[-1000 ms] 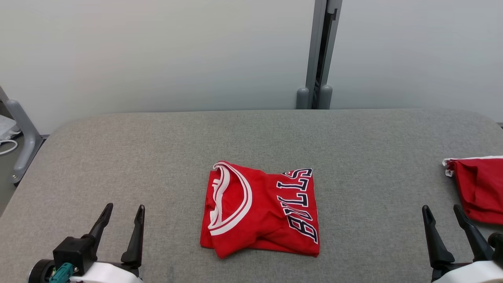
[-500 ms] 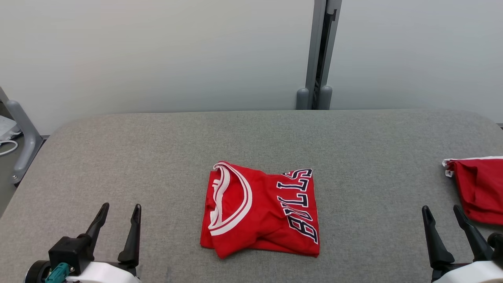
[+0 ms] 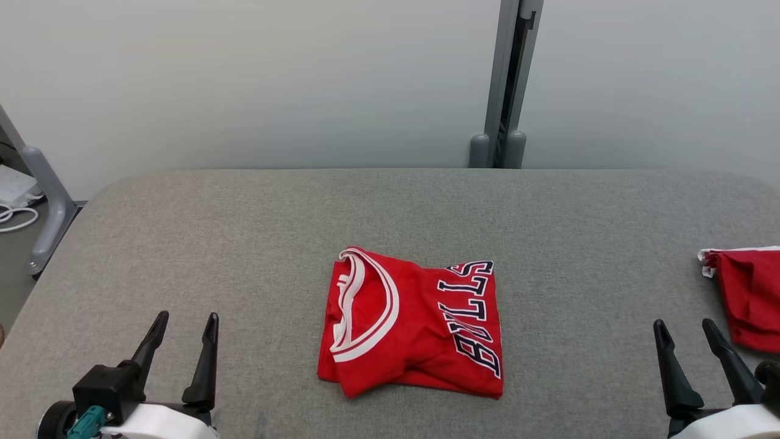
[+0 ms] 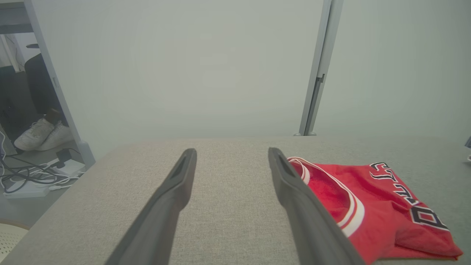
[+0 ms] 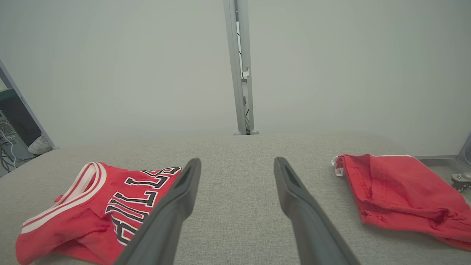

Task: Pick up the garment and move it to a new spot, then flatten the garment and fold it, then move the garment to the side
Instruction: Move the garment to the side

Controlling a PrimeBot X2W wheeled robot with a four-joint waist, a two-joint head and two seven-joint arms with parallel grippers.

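Note:
A red jersey, the garment (image 3: 414, 323), lies folded into a rough square at the middle of the grey table (image 3: 390, 207), with white neck trim and dark lettering facing up. It also shows at the lower right of the left wrist view (image 4: 371, 206) and at the lower left of the right wrist view (image 5: 99, 206). My left gripper (image 3: 186, 320) hovers open near the table's front left, well apart from the garment. My right gripper (image 3: 685, 327) stands open at the front right. Nothing sits between either pair of fingers.
A second red cloth (image 3: 746, 299) lies at the table's right edge, beside my right gripper, seen also in the right wrist view (image 5: 401, 195). A grey post (image 3: 509, 85) rises behind the table. Cables (image 4: 33, 176) and a person's white shoes (image 4: 44, 134) sit on the floor at the left.
The head camera has shifted slightly, so the whole scene sits a bit further right. The left gripper has barely moved. The garment has not moved.

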